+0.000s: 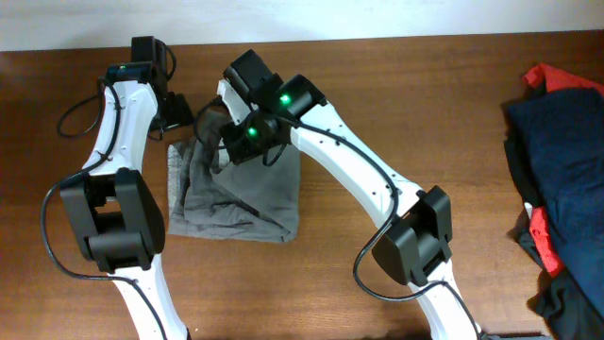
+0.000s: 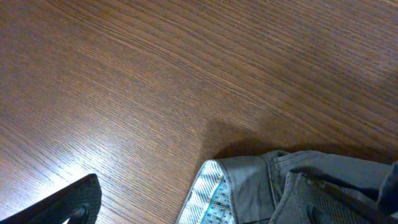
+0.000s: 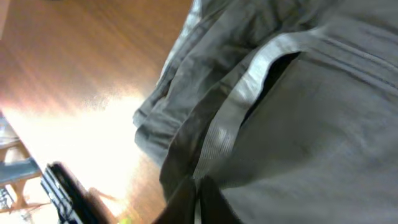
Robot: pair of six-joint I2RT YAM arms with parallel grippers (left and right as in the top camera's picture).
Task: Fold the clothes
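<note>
The clothes (image 1: 236, 194), a grey-olive garment, lie crumpled on the wooden table, bunched up at their far left corner. My right gripper (image 1: 215, 132) is at that raised corner. In the right wrist view its fingertips (image 3: 199, 200) are shut on a pale-edged seam of the clothes (image 3: 311, 124). My left gripper (image 1: 179, 111) stands open just beyond the same corner. In the left wrist view one dark finger (image 2: 68, 202) shows at the lower left, and a fold of the clothes (image 2: 261, 183) with pale lining (image 2: 208, 199) lies between the fingers.
A pile of navy blue cloth (image 1: 562, 161) with red cloth (image 1: 545, 76) lies at the table's right edge, and a dark garment (image 1: 566, 302) lies below it. Bare wood (image 1: 434, 104) lies between the pile and the arms.
</note>
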